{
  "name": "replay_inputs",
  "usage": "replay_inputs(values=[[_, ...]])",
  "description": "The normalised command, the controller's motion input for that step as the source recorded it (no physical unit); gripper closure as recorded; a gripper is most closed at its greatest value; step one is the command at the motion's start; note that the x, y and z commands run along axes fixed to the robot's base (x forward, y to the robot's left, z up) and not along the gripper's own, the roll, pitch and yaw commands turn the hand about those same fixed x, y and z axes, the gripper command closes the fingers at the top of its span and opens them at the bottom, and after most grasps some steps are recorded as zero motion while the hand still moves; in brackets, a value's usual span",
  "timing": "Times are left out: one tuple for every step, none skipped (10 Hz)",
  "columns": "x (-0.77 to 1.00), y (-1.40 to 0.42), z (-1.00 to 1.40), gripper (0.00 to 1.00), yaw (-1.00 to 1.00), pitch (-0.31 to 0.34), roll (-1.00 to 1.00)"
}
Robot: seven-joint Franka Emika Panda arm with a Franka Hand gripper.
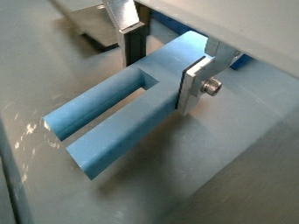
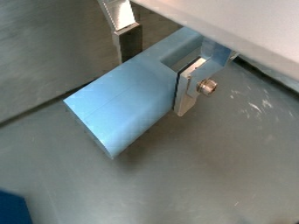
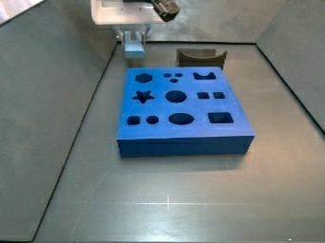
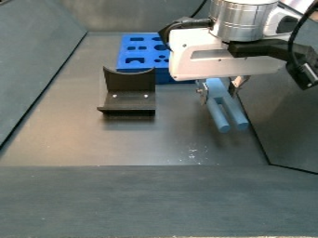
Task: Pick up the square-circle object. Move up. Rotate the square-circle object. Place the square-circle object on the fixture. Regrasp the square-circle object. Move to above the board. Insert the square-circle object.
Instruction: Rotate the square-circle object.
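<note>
We see a dark grey surface enclosed by grey walls. The largest thing on it is the board, a thick blue slab with dark cut-outs, including a star, circles, squares and an oval. In a side view it lies in the middle of the surface; in another it sits at the far end.

Next in size is the white claw, hanging from the arm beside the board and near a wall.

The fixture, a dark bracket with a notch in its top, stands on the surface just beyond one end of the board, apart from the claw.

The square-circle object, a pale blue peg, hangs above the surface in the claw. In both wrist views the silver fingers sit against its sides, so the claw is closed on the peg. One end is slotted like a fork.
</note>
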Motion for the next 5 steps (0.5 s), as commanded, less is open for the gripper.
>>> replay_inputs(values=[[0.0,0.01,0.01,1.0,-0.55,-0.006,0.0],[0.0,0.01,0.01,1.0,-0.36,-0.006,0.0],[0.0,0.01,0.01,1.0,-0.24,-0.006,0.0],[0.0,0.0,-0.74,1.0,0.0,0.0,0.0],[0.01,0.0,-0.73,1.0,0.03,-0.007,0.0]])
